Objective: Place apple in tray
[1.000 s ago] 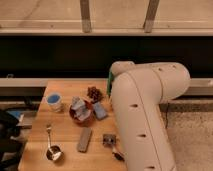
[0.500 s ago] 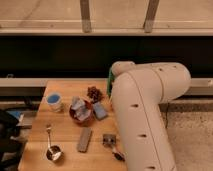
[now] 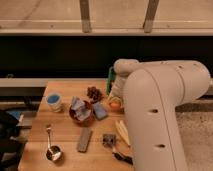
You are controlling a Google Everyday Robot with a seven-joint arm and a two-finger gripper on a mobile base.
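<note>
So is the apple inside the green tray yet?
No, the apple is right at the tool, above the wooden table, nearer us than the green tray.

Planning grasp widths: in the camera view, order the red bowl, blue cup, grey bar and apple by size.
1. Red bowl
2. grey bar and blue cup, too alike to rank
3. Apple smallest; the gripper is at it, beside the tray

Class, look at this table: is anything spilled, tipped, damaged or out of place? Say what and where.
Nothing looks spilled or broken. The apple is held above the table, not in the green tray behind it, which the arm mostly hides. The gripper is at the apple.
</note>
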